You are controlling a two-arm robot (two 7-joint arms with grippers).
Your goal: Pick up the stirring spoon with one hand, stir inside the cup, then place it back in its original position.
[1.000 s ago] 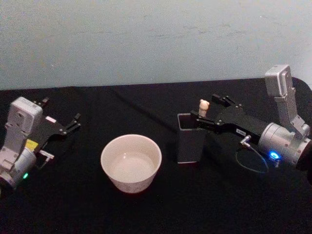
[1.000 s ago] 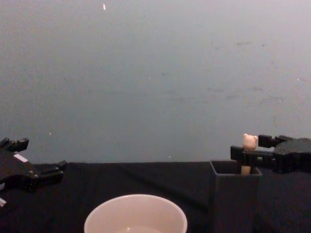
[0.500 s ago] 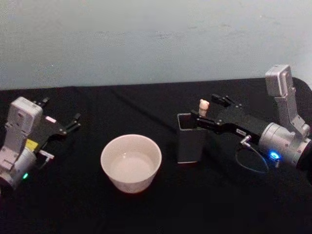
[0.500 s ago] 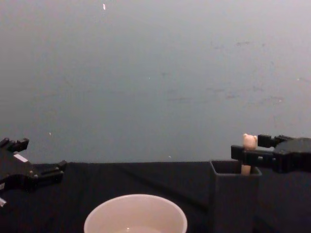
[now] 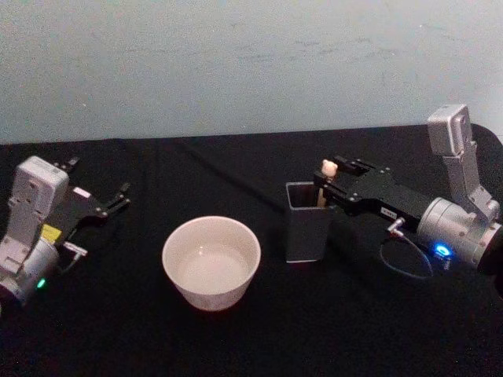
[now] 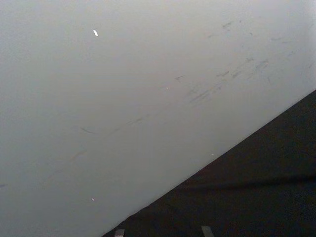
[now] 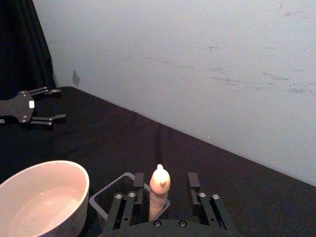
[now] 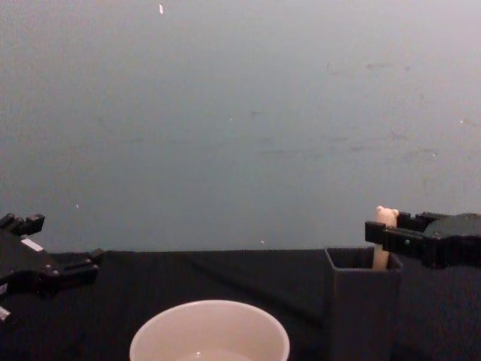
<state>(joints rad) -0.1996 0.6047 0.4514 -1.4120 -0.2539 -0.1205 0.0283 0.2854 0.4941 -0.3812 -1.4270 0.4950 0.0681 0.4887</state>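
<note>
Right gripper [image 5: 330,174] has stayed in place, fingers closing astride the stirring spoon [image 7: 159,187], bowl hidden in holder [image 5: 305,236]; left gripper [image 5: 100,177] parked open.

The black boxy right gripper [image 5: 333,174] has a white label [image 5: 387,211], a silvery-white wrist [image 5: 460,232] with a blue light [image 5: 442,251], and a looped dark cable [image 5: 405,274]. The black left gripper [image 5: 98,177] carries a white tag [image 5: 81,192].

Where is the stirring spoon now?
In the head view, the stirring spoon stands in the dark grey holder right of the cup, with the closing right gripper straddling its bear head.
</note>
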